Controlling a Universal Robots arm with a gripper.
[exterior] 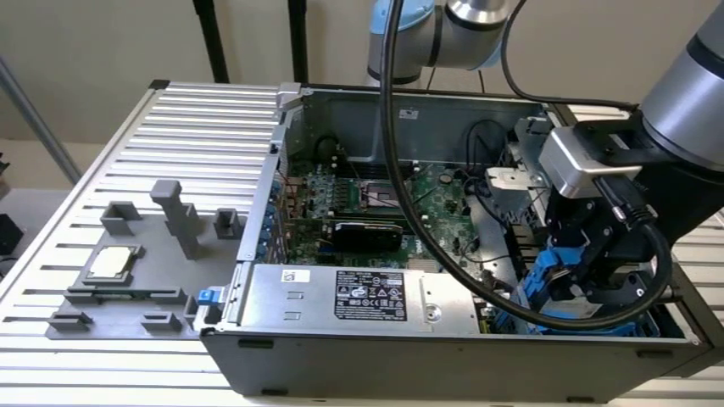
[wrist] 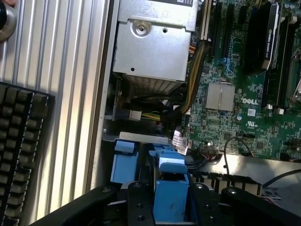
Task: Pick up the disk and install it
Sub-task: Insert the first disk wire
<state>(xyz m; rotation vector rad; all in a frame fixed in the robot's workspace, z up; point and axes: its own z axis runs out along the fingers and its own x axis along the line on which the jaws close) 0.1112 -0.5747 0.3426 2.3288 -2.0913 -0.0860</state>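
Claw [wrist: 171,200] clamped on disk [exterior: 551,273] by its blue carrier, inside PC case [exterior: 453,360]; probably stiff, weighty, shock-sensitive, best gripped by carrier edges.

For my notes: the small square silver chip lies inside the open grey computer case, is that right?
No: the exterior view shows the small square silver chip lying outside the open grey computer case, on a grey fixture on the slatted metal table.
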